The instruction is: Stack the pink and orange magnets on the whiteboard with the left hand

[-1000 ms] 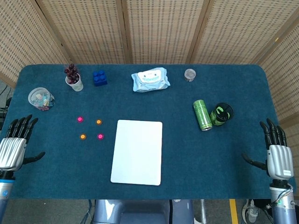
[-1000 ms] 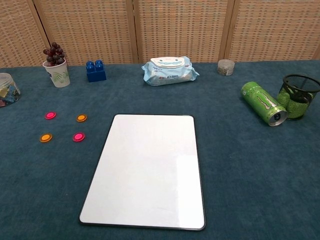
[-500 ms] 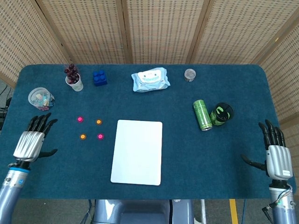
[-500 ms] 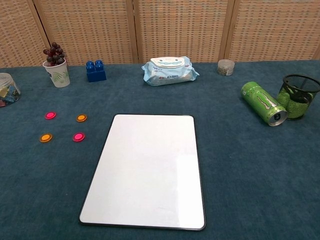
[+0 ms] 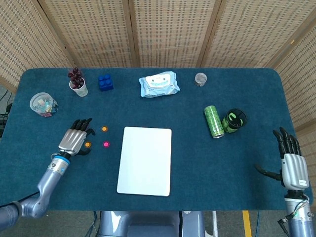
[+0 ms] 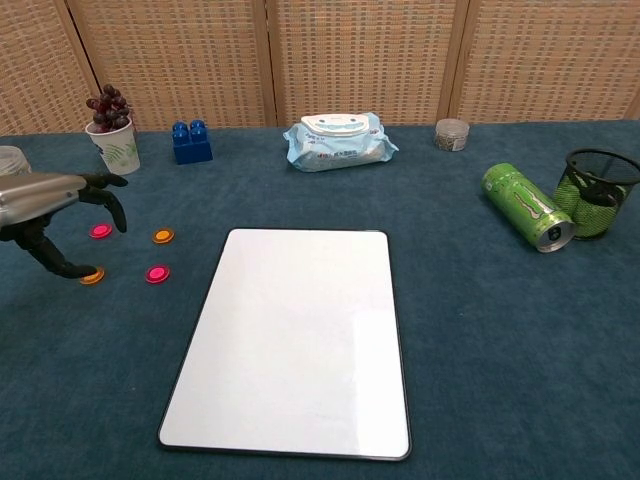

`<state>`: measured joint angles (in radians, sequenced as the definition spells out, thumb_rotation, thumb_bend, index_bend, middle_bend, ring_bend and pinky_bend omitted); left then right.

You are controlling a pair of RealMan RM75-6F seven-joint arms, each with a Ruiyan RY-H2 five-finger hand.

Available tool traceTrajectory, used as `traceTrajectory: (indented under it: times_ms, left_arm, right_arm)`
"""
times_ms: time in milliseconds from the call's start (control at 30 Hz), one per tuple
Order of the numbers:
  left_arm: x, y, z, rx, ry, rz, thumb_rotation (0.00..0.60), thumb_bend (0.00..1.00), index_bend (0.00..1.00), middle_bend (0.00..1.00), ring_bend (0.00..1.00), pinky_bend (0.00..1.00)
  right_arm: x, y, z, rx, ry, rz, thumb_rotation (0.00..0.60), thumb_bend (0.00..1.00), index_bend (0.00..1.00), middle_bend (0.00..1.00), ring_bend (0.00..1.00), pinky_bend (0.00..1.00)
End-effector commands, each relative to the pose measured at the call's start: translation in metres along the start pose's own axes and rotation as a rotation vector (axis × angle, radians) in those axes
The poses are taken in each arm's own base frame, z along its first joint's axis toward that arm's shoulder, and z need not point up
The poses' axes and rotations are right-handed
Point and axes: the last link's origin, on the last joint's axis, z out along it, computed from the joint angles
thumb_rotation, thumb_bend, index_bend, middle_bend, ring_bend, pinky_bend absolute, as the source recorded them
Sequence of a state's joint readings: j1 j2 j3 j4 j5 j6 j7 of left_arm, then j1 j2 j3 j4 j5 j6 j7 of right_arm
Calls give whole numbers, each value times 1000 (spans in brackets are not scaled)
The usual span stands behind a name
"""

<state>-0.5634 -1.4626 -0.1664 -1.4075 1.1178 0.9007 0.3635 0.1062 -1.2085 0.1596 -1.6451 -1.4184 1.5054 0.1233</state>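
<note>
Left hand (image 5: 74,140) reaches in from near left, palm down, fingers spread, holding nothing; forearm angled toward near left corner; right hand (image 5: 292,166) at near right edge, fingers straight, apart.

Left hand (image 5: 74,139) has advanced from the table's left edge to above the magnets (image 6: 158,273), fingers spread; it now appears in the chest view. Right hand (image 5: 292,167) shifted marginally.

Two pink magnets (image 6: 157,273) and two orange magnets (image 6: 163,236) lie on the bench. One whiteboard (image 6: 290,340), one green can (image 6: 526,206). Seemingly two jars (image 6: 452,134).
</note>
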Motion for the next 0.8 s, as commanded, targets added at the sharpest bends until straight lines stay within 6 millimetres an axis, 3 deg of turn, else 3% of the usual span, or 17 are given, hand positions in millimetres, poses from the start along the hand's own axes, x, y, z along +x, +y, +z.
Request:
traceTrajectory:
  times_ms: [33,800]
  left_arm:
    - [-5,9,8,-6,-19,11,600,273,333,0,0,0]
    - [-20,42,28,-2,-56,37,600,300,369,0,0,0]
  right_arm:
    - [0,0,0,-1,-4,4,600,105,0,0,0,0]
    - [0,0,1,-10,-20,21,600,105,0,0,0,0]
